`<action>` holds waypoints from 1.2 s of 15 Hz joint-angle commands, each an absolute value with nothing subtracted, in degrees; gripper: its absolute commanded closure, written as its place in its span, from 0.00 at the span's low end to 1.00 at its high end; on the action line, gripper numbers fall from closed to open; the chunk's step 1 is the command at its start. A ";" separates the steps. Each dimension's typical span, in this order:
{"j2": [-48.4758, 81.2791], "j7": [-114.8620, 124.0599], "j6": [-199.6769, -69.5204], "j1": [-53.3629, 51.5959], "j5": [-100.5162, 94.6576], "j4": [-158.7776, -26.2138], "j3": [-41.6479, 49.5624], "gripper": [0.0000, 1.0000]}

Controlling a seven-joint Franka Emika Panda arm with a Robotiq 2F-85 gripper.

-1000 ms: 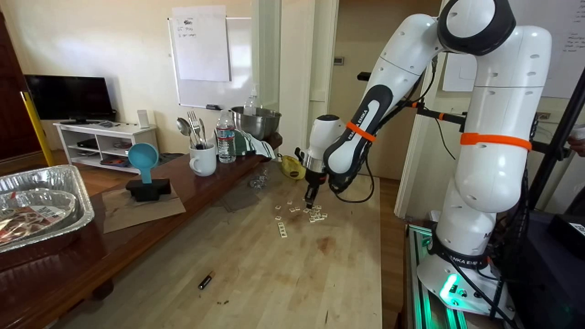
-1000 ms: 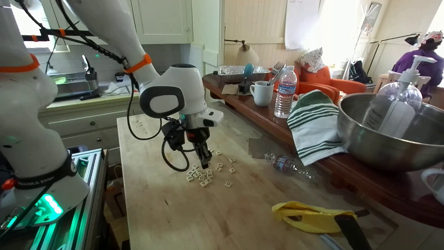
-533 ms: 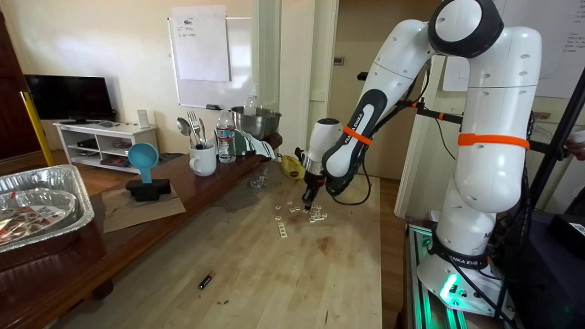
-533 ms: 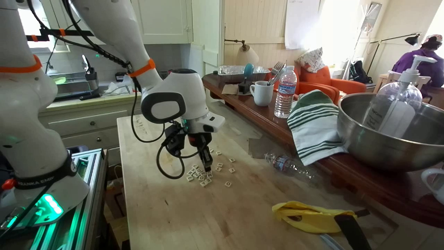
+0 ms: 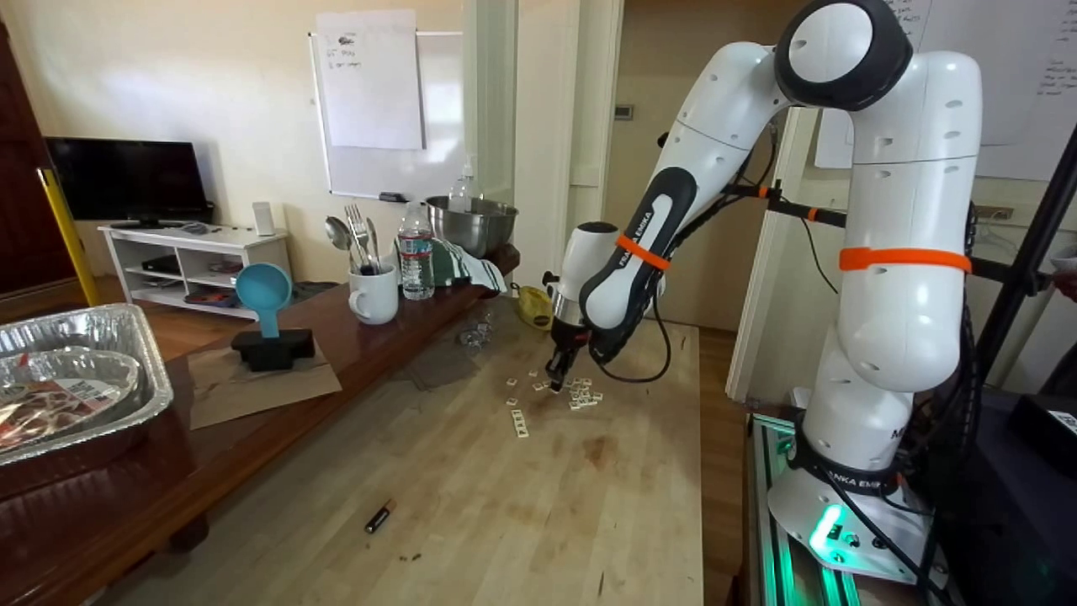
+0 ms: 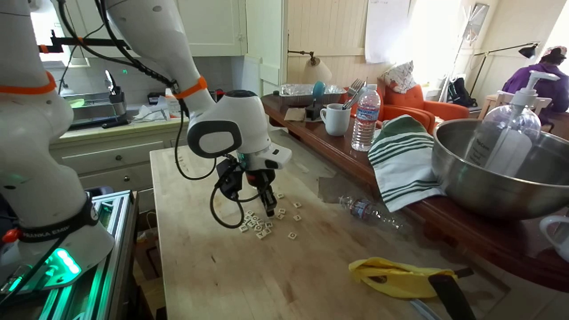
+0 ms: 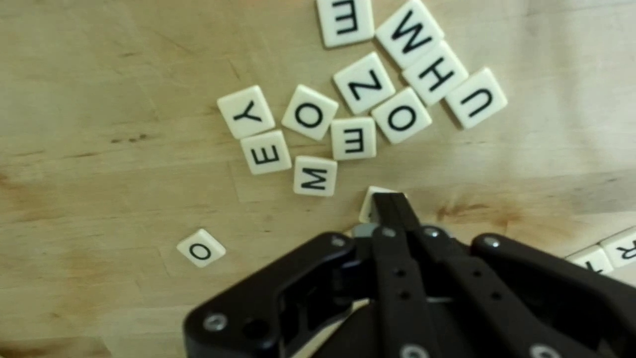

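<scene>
- One partly hidden tile, just below-right of wrist-frame centre, shows at the upper left of my end effector; contact undetermined.
- My jaws stand closed, nothing seen between them.

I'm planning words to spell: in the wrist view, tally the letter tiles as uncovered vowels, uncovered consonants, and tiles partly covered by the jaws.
Uncovered vowels, E, E, E, O, O, O, U: 7
Uncovered consonants, W, H, Z, Y, M, R: 6
Partly covered, tile at the jaws' tip, tile beside R: 2
Total showing: 15
</scene>
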State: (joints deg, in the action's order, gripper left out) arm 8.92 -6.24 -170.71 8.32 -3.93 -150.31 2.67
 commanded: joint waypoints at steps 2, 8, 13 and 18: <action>11.99 -15.58 -171.08 7.39 -6.73 -149.17 1.50 1.00; 11.80 -26.65 -171.12 7.75 -13.15 -149.73 0.67 1.00; 11.31 -36.47 -172.49 8.07 -17.15 -151.06 -0.40 1.00; 10.77 -48.02 -173.78 8.36 -19.24 -152.22 -1.52 1.00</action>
State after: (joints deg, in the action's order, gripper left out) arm 9.10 -42.03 -171.74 7.95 -17.58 -150.35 -0.69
